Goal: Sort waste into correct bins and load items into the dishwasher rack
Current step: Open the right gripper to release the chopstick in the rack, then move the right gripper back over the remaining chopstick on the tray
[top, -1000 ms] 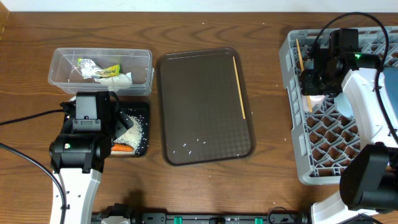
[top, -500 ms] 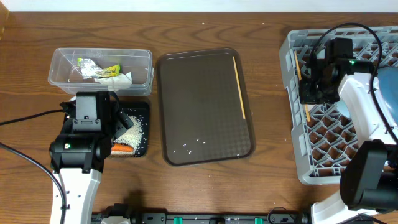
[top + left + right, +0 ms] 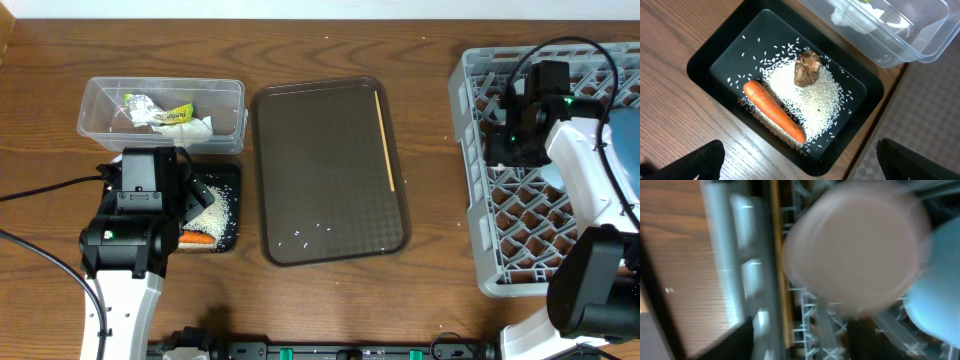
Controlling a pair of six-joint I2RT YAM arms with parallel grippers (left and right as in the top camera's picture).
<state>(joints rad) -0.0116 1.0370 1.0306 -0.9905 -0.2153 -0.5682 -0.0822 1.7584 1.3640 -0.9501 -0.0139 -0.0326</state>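
At counter (image 3: 40, 120) left, clear tub (image 3: 100, 95) seen, wrapper (image 3: 170, 115) and napkins (image 3: 190, 127) inside. At its 6 o'clock black tray (image 3: 705, 60), with carrot (image 3: 774, 112), rice (image 3: 815, 95), brown lump (image 3: 807, 69) inside. Above it left fingers (image 3: 695, 160) spread wide, nothing held. One chopstick (image 3: 385, 140) laid along 3 o'clock edge of brown tray (image 3: 330, 240). Over rack (image 3: 470, 200) right fingers (image 3: 730, 340) seen parted, nothing gripped, view blurred. In rack second chopstick (image 3: 775, 230) and white cup (image 3: 855, 250) seen.

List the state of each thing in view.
Clear tub, holds wrapper and napkins.
Black tray, holds carrot, rice and brown lump.
Brown serving tray, bears one chopstick.
Dishwasher rack, holds second chopstick and white cup.
Left tool, open.
Right tool, open.
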